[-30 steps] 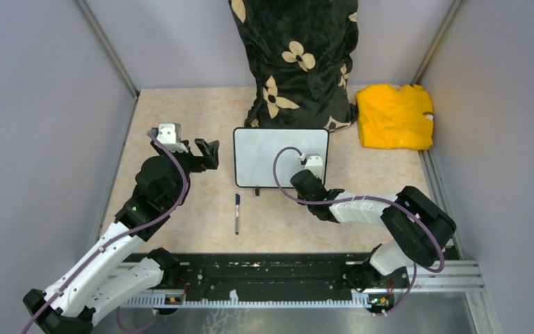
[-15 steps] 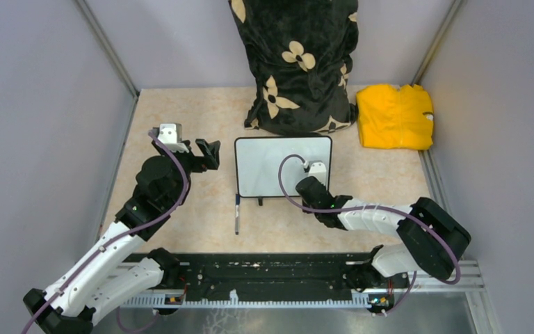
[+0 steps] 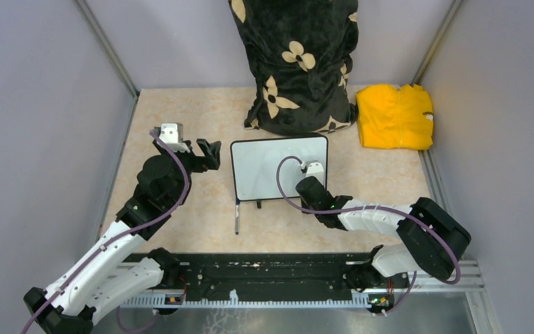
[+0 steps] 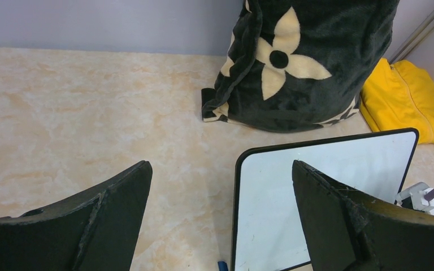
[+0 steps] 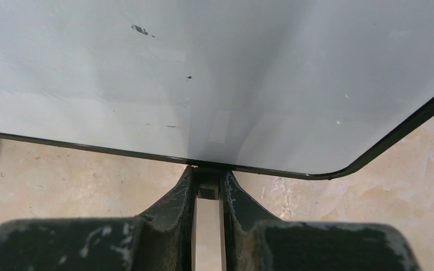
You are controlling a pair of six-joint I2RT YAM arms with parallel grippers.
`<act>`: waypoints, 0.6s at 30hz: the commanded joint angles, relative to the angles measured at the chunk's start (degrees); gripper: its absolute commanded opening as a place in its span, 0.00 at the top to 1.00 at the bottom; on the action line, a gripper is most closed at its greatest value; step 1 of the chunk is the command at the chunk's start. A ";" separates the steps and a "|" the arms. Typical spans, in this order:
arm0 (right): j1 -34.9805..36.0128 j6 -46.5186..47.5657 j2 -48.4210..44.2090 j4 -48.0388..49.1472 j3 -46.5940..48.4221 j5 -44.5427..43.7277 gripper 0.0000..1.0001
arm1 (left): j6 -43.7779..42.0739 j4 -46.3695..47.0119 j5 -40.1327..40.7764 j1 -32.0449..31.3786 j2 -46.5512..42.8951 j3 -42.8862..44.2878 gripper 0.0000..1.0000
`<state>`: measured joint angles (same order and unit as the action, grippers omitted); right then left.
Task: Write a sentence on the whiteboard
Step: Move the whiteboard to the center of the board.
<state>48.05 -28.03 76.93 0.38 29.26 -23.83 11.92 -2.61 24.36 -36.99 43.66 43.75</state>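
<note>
Top view: whiteboard is seen just in front of black floral bag; R gripper is placed at its near right edge, L gripper is held apart on its left. L wrist: jaws are spread wide, w/ board's left edge framed betw. them. R wrist: jaws are pinched narrow on board's frame.

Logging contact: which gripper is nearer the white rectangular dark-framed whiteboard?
Right. The right gripper clamps the whiteboard at its near edge; the left gripper hangs open off its left side.
</note>
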 commanded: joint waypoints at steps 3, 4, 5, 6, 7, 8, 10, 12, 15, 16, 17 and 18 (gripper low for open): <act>1.59 1.53 0.07 3.08 0.81 4.41 1.00 | -0.15 1.39 -0.93 -0.15 0.11 -0.24 0.01; 1.60 1.47 0.20 2.86 1.11 4.41 1.00 | -0.15 1.36 -0.91 -0.15 0.15 -0.17 0.01; 1.56 1.30 0.36 2.67 1.27 4.41 1.00 | -0.15 1.30 -0.94 -0.15 0.12 -0.23 0.01; 1.59 0.97 0.52 2.55 1.47 4.47 1.00 | -0.15 1.34 -0.87 -0.15 0.11 -0.24 0.01; 1.54 0.54 0.64 2.23 1.64 4.30 1.00 | -0.15 1.30 -0.83 -0.17 0.11 -0.24 0.01; 1.59 0.12 0.82 1.71 1.82 4.10 1.00 | -0.15 1.32 -0.89 -0.14 0.10 -0.24 0.01; 1.60 -0.70 0.76 1.21 2.03 3.93 1.00 | -0.15 1.32 -0.81 -0.11 0.02 -0.24 0.01; 1.60 -1.61 0.38 0.82 1.96 3.86 0.95 | -0.15 1.30 -0.81 -0.14 -0.06 -0.24 0.01; 1.60 -2.98 -0.27 0.14 1.70 3.75 0.84 | -0.15 1.30 -0.84 -0.16 -0.24 -0.23 0.01; 1.63 -3.44 -0.44 0.02 1.56 3.71 0.81 | -0.15 1.34 -0.81 -0.13 -0.32 -0.20 0.01; 1.66 -3.86 -0.58 -0.05 1.40 3.71 0.77 | -0.15 1.30 -0.81 -0.10 -0.37 -0.19 0.01; 1.69 -4.14 -0.80 -0.10 1.27 3.75 0.74 | -0.15 1.32 -0.80 -0.13 -0.46 -0.21 0.01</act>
<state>48.62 -29.08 77.12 0.60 29.32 -22.63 11.92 -2.61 23.97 -36.99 43.77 43.75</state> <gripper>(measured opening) 0.215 0.987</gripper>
